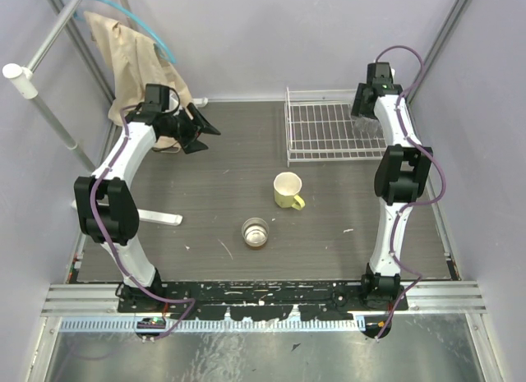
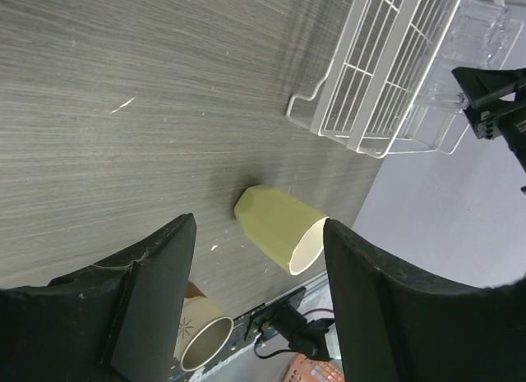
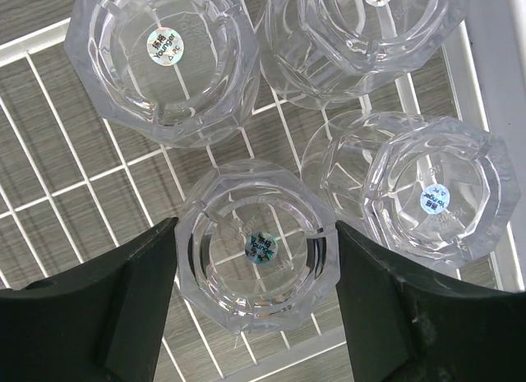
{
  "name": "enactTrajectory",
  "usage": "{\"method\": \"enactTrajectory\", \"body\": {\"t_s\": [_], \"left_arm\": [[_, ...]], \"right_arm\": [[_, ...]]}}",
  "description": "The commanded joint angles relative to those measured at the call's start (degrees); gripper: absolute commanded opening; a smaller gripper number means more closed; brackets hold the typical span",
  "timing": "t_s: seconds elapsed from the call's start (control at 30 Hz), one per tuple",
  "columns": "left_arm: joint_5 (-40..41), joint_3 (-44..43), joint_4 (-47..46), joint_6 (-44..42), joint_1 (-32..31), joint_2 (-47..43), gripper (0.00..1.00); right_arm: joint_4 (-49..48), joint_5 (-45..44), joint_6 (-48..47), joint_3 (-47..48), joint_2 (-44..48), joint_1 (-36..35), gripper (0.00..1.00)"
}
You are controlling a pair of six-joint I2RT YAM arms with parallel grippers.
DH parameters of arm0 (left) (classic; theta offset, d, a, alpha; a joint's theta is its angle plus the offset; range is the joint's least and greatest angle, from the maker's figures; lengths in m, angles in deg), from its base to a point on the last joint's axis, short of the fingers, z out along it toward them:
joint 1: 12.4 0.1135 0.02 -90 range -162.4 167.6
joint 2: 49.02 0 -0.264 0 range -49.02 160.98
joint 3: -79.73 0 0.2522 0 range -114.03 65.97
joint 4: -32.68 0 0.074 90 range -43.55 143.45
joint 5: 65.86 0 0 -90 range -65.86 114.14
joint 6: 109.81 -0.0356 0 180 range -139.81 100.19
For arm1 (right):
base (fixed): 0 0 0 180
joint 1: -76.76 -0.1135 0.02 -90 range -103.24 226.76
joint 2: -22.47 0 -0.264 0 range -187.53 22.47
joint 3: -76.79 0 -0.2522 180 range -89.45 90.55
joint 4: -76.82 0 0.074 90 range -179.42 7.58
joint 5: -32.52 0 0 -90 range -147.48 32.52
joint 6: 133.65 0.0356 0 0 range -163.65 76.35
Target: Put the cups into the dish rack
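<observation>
**Yellow mug [image 1: 287, 189] off dish rack's [image 1: 289, 123] near-left corner**

Stood upright on bench [image 1: 205, 209], just outside rack. Seen dead ahead of left tool [image 2: 257, 227], spread wide, empty, well apart. Inside rack, tumbler [image 3: 256, 246] bracketed by right tool [image 3: 256, 227]; grip impossible to tell.

The dark wood-grain table [image 1: 205, 172] carries the white rack [image 1: 327, 158] at 1 o'clock, the yellow mug [image 1: 288, 189] upright just right of centre, the brown cup [image 1: 256, 232] at 6 o'clock and a white strip [image 1: 159, 217] at 8 o'clock.
</observation>
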Motion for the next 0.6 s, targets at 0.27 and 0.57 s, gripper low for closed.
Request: {"method": "enactTrajectory", "body": {"t_s": [0.27, 0.57], "left_arm": [[1.6, -1.3, 4.2, -3.6, -2.2, -0.1, 0.72], [3.3, -2.6, 7.3, -5.9, -5.9, -0.7, 0.70]], "right_arm": [[-2.0, -3.7, 0.1, -1.0, 6.6, -0.5, 0.90], [-2.1, -3.0, 1.0, -3.3, 12.6, -0.8, 0.91]]}}
